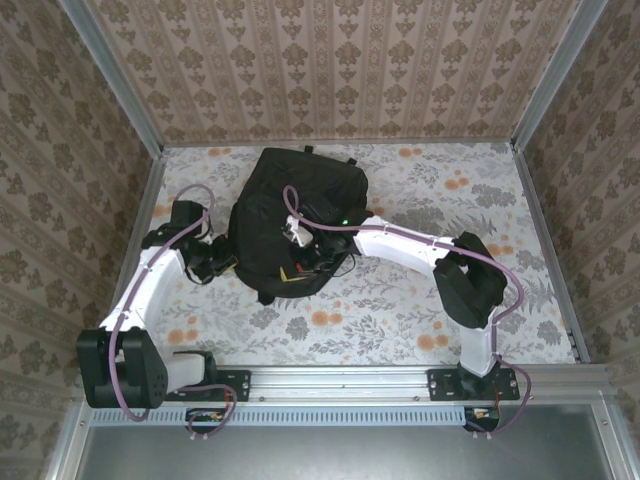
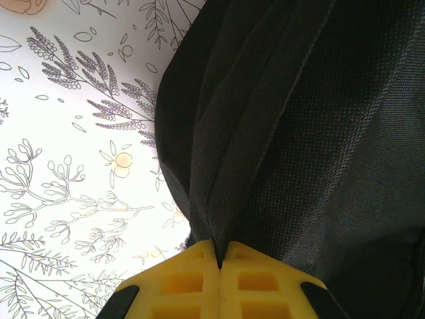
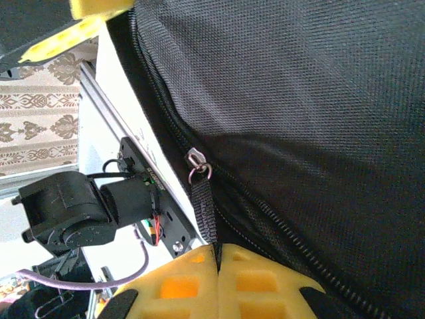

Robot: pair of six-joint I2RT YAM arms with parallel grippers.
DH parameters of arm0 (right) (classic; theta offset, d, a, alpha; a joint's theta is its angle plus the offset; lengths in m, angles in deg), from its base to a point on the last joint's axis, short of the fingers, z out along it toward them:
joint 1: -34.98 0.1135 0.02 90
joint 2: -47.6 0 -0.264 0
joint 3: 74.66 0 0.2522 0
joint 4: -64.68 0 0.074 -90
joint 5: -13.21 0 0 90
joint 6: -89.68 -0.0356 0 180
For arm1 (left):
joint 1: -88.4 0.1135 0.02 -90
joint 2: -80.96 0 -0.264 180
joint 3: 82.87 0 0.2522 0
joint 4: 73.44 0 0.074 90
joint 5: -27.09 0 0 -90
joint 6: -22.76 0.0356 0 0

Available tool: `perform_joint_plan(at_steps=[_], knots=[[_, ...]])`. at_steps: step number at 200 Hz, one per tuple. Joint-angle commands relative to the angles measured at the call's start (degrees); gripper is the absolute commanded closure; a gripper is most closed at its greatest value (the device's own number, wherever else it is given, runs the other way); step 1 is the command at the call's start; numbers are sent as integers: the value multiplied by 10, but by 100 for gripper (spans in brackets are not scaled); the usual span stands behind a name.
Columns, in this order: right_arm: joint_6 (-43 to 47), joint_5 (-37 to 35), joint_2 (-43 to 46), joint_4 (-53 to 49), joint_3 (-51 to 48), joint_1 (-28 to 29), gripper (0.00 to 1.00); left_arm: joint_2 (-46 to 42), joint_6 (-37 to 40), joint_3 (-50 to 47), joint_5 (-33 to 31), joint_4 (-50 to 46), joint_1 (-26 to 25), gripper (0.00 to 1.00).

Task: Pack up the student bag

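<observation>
The student bag, a large black fabric backpack, lies in the middle of the floral table. At its left side my left gripper is shut on a pinched fold of the bag's fabric, which runs up from between the yellow fingertips. My right gripper sits at the bag's near edge, shut on the black webbing zip pull. That pull hangs from a metal slider on the zip track. The inside of the bag is hidden.
Floral tablecloth lies open to the right of and in front of the bag. Patterned walls with metal posts enclose the table on three sides. A metal rail carrying both arm bases runs along the near edge.
</observation>
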Motion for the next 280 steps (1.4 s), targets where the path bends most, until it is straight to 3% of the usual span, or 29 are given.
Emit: perform_joint_plan(at_steps=[1,48,99,120,135,144,189,244,280], knots=[[21,3,31,-27,-12,-5,100,-2,12,18,-18,-1,10,100],[5,14,20,-5,-7,1,100,15,3,46,-85,4,9,99],[-50,26,-81,19,122,23,100,94,-10,136,-127,0,20,94],[-65,23,-123,19,182,22,100,104,-19,155,-97,-2,42,85],[-71,28,-143,16,213,19,100,74,-21,137,-81,9,41,67],[-73,29,-147,17,221,19,100,53,-26,124,-70,8,40,63],[-69,29,-145,18,215,17,100,-12,-72,39,-22,-4,-8,61],[-77,28,-128,48,171,17,100,-26,-107,-6,-50,8,-42,60],[-77,27,-120,52,154,17,100,-8,-104,-11,-52,28,-45,68]])
